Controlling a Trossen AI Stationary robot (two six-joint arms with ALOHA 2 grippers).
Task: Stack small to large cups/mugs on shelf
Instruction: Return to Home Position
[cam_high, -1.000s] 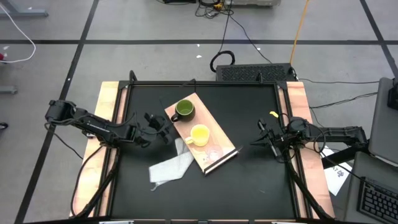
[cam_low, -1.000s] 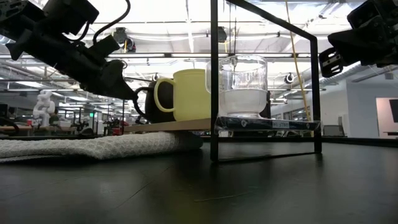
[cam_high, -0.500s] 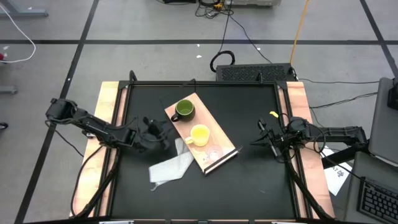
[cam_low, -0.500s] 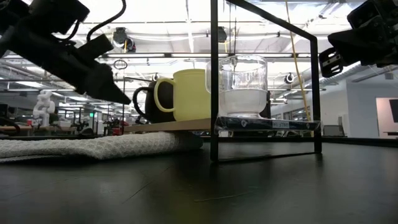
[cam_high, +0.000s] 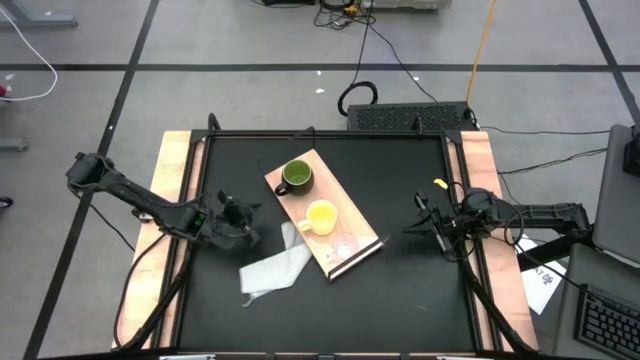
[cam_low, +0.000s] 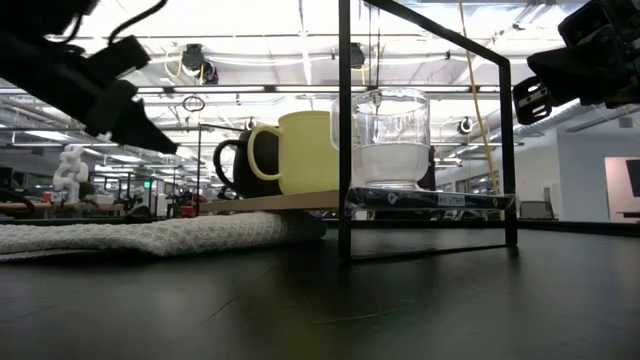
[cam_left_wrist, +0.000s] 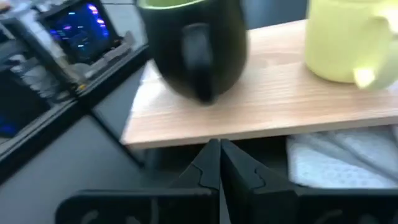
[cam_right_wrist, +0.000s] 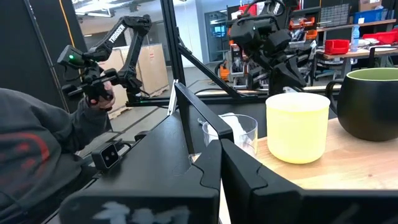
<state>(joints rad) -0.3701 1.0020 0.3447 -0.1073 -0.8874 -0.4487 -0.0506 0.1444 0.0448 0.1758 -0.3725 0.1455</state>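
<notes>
On shelf (cam_high: 338, 196), green mug (cam_high: 296, 176), yellow mug (cam_high: 321, 215), clear cup (cam_high: 345, 245) — left hand (cam_left_wrist: 219, 149) nearby

The right gripper (cam_right_wrist: 219, 144) holds its dark fingers together; beyond, a flat light-wood board (cam_right_wrist: 348, 171) bears a clear plastic cup (cam_right_wrist: 241, 132), yellow mug (cam_right_wrist: 297, 127) and dark olive-green mug (cam_right_wrist: 372, 102).

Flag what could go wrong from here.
The left tool, shut, points at the wooden board's edge near the green mug; a stray swing might bump it, and the board is held up on a black frame, so it could rock. The clear cup stands near the board's end and might tip off. The right tool waits by the table's right edge.
</notes>
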